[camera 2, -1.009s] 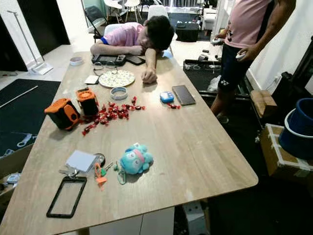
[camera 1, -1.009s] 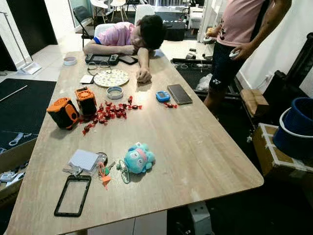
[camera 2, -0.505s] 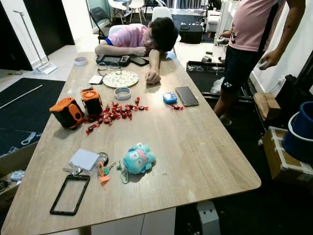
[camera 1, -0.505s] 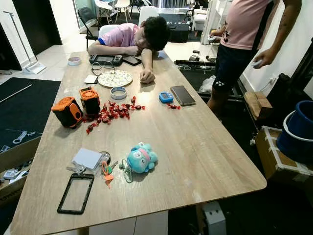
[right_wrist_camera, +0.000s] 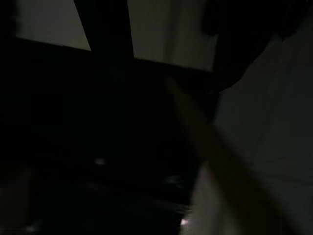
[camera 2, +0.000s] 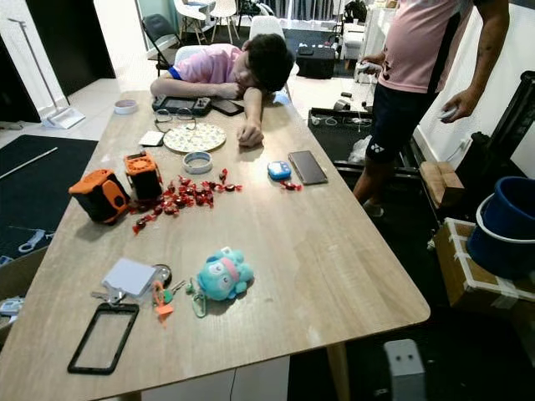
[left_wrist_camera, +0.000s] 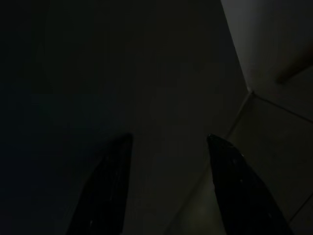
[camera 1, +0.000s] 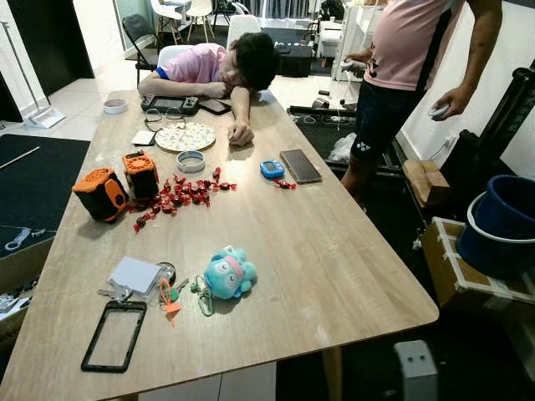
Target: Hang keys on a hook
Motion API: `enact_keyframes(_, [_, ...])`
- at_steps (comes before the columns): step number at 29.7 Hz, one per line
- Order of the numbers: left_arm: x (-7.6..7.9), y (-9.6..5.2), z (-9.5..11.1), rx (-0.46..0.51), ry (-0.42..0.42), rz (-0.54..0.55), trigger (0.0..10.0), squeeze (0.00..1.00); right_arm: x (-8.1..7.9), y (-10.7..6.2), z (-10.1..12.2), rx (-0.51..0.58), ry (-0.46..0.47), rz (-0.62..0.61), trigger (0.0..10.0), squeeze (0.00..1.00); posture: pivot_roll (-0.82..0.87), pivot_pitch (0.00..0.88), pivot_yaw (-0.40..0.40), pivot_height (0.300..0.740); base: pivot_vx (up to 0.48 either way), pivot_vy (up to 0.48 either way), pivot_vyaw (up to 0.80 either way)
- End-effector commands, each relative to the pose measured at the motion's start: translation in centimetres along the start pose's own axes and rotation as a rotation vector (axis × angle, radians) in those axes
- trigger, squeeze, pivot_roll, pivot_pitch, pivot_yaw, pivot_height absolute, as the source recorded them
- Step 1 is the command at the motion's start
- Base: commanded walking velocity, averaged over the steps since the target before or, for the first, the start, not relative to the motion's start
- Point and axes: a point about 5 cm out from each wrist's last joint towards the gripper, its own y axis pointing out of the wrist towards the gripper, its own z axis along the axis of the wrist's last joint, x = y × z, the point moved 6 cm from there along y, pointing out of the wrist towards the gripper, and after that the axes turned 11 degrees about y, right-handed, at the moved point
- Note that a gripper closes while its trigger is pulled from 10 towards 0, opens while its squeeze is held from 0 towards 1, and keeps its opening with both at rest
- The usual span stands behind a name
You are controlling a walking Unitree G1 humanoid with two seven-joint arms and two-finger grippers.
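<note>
The left tool (left_wrist_camera: 168,186) hangs in deep shade with its two black fingers apart and nothing between them, pointed at dim floor tiles; the right wrist view is too dark and blurred for me to tell how the right tool stands. Both hang low, well apart from the keys, which lie up on the long pale wooden worktop (camera 1: 334,251). The small bunch of metal keys with an orange tag (camera 1: 167,294) sits near the worktop's near edge, just beside the turquoise plush toy with a pink face (camera 1: 228,274), on its left side, and seemingly joined to it by a green cord. A white card (camera 1: 134,273) lies partly over the bunch, and a black phone case frame (camera 1: 113,336) lies just nearer than the card. The main risk, as I judge it, is a grasp that catches the card, the cord or the plush toy along with the keys, dragging clutter off the edge. A standing person in a pink shirt (camera 1: 405,50) is close to the worktop's far right side, so a wide arm swing could come too near. No hook is visible, so it must first be found.
</note>
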Motion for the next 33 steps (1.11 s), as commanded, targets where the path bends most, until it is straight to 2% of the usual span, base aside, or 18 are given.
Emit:
enact_keyframes(1, [-3.6, 0.1, -0.1, 0.009, 0.045, 0.053, 10.0, 0.00, 0.5, -0.3, -0.7, -0.021, 0.028, -0.022, 10.0, 0.00, 0.23, 0.131, -0.009, 0.740, 0.000, 0.000, 0.00])
enact_keyframes(4, [-0.1, -0.5, -0.1, 0.066, 0.215, -0.183, 10.0, 0.00, 0.9, -0.4, -0.5, -0.019, 0.019, -0.024, 10.0, 0.00, 0.23, 0.140, -0.009, 0.740, 0.000, 0.000, 0.00])
enact_keyframes(5, [-0.1, -0.5, -0.1, 0.066, 0.215, -0.183, 10.0, 0.00, 0.9, -0.4, -0.5, -0.019, 0.019, -0.024, 10.0, 0.00, 0.23, 0.140, -0.009, 0.740, 0.000, 0.000, 0.00])
enact_keyframes(7, [1.8, -0.9, 0.0, 0.097, 0.276, -0.285, 10.0, 0.00, 0.6, -0.3, -0.4, -0.016, 0.013, -0.013, 10.0, 0.00, 0.23, 0.144, -0.008, 0.740, 0.000, 0.000, 0.00])
enact_keyframes(12, [3.0, -0.9, 0.5, 0.115, 0.287, -0.323, 10.0, 0.00, 0.2, -0.1, -0.2, -0.011, 0.009, 0.000, 10.0, 0.00, 0.23, 0.147, -0.008, 0.740, 0.000, 0.000, 0.00])
enact_keyframes(13, [4.1, -0.8, 1.1, 0.130, 0.289, -0.339, 10.0, 0.00, -0.4, 0.0, -0.2, -0.010, 0.008, 0.014, 10.0, 0.00, 0.23, 0.148, -0.008, 0.740, 0.000, 0.000, 0.00])
enact_keyframes(15, [4.1, -0.8, 1.1, 0.130, 0.289, -0.339, 10.0, 0.00, -0.4, 0.0, -0.2, -0.010, 0.008, 0.014, 10.0, 0.00, 0.23, 0.148, -0.008, 0.740, 0.000, 0.000, 0.00])
enact_keyframes(18, [9.3, -1.3, 3.6, 0.218, 0.269, -0.479, 10.0, 0.00, -2.5, 0.4, -0.4, -0.002, -0.003, 0.073, 10.0, 0.00, 0.23, 0.148, -0.008, 0.740, 0.000, 0.000, 0.00])
enact_keyframes(21, [11.7, -2.4, 4.5, 0.285, 0.293, -0.609, 10.0, 0.00, -2.9, 0.4, -0.3, 0.003, -0.005, 0.090, 10.0, 0.00, 0.21, 0.150, -0.006, 0.740, 0.000, 0.000, 0.00])
enact_keyframes(23, [12.5, -3.0, 4.6, 0.315, 0.352, -0.673, 10.0, 0.00, -2.9, 0.4, -0.3, 0.002, -0.007, 0.094, 10.0, 0.00, 0.21, 0.150, -0.006, 0.740, 0.000, 0.000, 0.00])
enact_keyframes(26, [12.9, -3.6, 4.5, 0.354, 0.453, -0.721, 10.0, 0.00, -2.8, 0.3, -0.3, -0.001, -0.015, 0.100, 10.0, 0.00, 0.21, 0.156, -0.006, 0.740, 0.000, 0.000, 0.00])
enact_keyframes(33, [11.7, -4.6, 5.1, 0.457, 0.542, -0.734, 10.0, 0.00, -3.4, 0.3, -0.2, 0.009, -0.029, 0.130, 10.0, 0.00, 0.21, 0.157, -0.006, 0.740, 0.000, 0.000, 0.00])
